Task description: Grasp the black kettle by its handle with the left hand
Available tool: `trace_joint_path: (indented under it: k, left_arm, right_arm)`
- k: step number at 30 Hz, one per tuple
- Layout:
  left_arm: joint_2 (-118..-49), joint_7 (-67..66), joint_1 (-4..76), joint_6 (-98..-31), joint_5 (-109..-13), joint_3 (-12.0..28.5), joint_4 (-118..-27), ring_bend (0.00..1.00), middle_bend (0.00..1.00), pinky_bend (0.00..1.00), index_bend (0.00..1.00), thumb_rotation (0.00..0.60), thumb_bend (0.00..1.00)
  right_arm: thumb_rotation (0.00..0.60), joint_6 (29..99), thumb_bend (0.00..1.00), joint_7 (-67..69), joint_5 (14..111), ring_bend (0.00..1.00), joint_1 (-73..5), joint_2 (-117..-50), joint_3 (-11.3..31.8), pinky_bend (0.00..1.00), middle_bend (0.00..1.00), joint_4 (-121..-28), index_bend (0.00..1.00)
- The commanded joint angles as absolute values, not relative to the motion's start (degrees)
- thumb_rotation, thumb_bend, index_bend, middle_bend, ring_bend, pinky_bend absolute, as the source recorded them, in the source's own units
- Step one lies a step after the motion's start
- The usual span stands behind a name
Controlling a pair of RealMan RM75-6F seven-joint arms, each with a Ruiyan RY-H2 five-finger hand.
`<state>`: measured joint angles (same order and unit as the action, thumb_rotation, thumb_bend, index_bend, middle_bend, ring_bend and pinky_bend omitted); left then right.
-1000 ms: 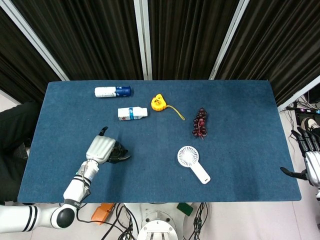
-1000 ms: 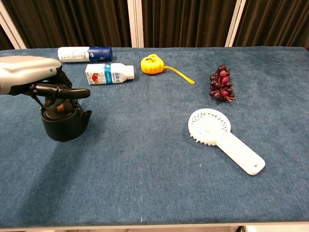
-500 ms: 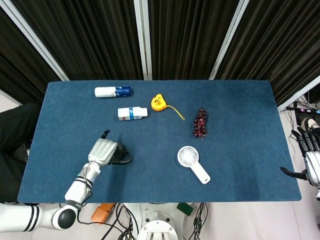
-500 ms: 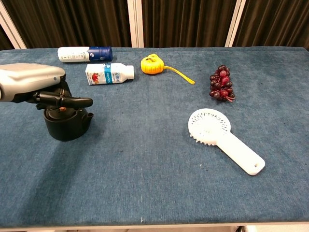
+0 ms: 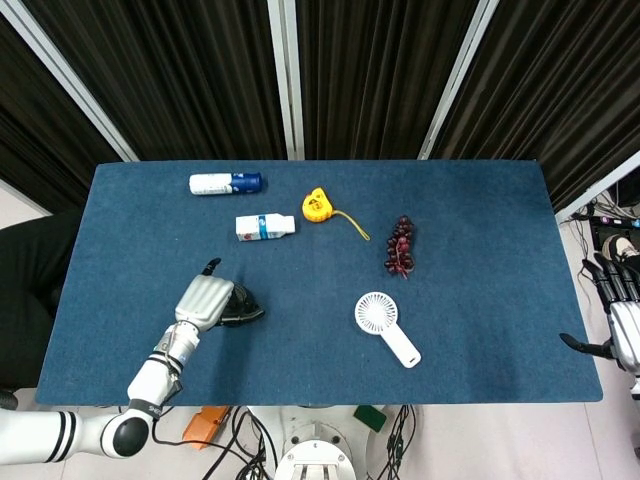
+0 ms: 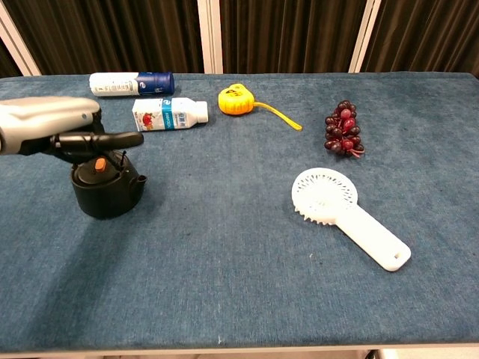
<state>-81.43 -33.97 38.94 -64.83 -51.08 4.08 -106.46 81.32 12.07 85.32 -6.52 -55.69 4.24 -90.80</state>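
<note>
The black kettle (image 6: 108, 196) with an orange lid knob stands on the blue table (image 6: 224, 254) at the front left. My left hand (image 6: 45, 123) is right above it, fingers closed around the raised black handle (image 6: 112, 139). Thin handle wires run down to the kettle body. In the head view the left hand (image 5: 205, 298) covers most of the kettle (image 5: 243, 312). My right hand (image 5: 620, 320) hangs off the table's right edge, fingers apart and holding nothing.
Behind the kettle lie a white-and-blue spray can (image 6: 131, 83) and a small milk bottle (image 6: 168, 114). A yellow tape measure (image 6: 234, 99) is at the back middle, dark grapes (image 6: 343, 129) to the right, and a white hand fan (image 6: 340, 213) at the front right.
The left hand has lifted slightly with the handle, uncovering the orange lid knob. The kettle body has barely shifted. The right hand has stayed still.
</note>
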Motion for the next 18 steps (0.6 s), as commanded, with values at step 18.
trace_joint_path:
  k: [18]
  left_arm:
    - [-80.90,-32.68,35.11,-71.62,-55.34,5.84,-103.32,1.00,1.00,0.49,1.00,0.131,0.02]
  right_arm:
    - [0.600,83.04,0.00,11.36,85.52,0.00,-6.01,-54.70,4.76,0.00,0.03,-92.09,0.00]
